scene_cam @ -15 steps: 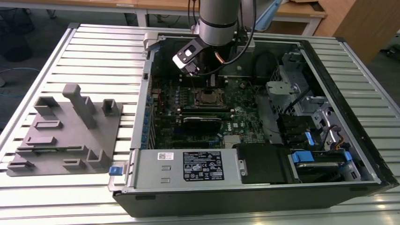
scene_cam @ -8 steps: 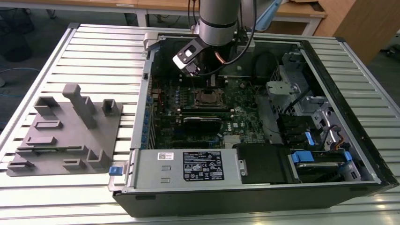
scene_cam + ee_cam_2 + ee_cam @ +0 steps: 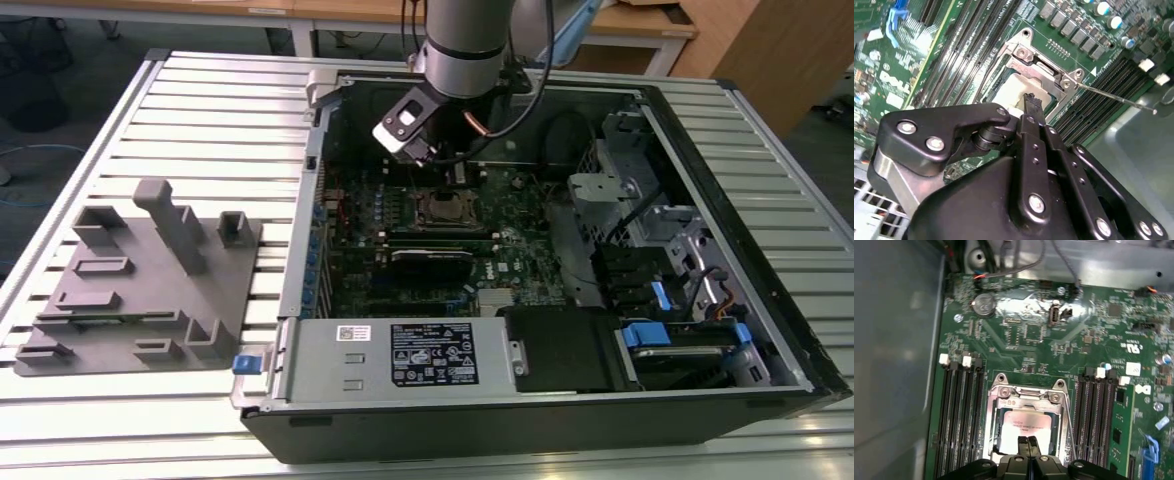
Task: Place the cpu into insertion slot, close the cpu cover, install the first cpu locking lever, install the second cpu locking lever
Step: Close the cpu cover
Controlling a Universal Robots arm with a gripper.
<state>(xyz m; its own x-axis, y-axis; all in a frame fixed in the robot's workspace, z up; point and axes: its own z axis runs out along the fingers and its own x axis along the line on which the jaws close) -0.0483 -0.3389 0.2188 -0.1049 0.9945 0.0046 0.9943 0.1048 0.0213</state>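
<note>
In the exterior view my gripper [image 3: 451,168] reaches down into the open computer case, just above the insertion slot [image 3: 447,210] on the green motherboard. Both wrist views show the cpu [image 3: 1026,422] [image 3: 1013,92], pale and silvery, lying in the slot. The cpu cover [image 3: 1026,396] [image 3: 1040,67] appears to lie as a silvery frame around it. My gripper [image 3: 1028,442] [image 3: 1031,102] is shut, its black tips hovering over the cpu's edge with nothing between them. A thin wire locking lever [image 3: 1119,99] [image 3: 1070,425] sticks out beside the socket.
Long black memory slots [image 3: 959,415] flank the socket on both sides. A labelled grey power-supply box [image 3: 400,355] fills the case's near end, with drive bays with blue tabs [image 3: 661,335] on the exterior view's right. A grey fixture plate [image 3: 134,280] lies outside the case.
</note>
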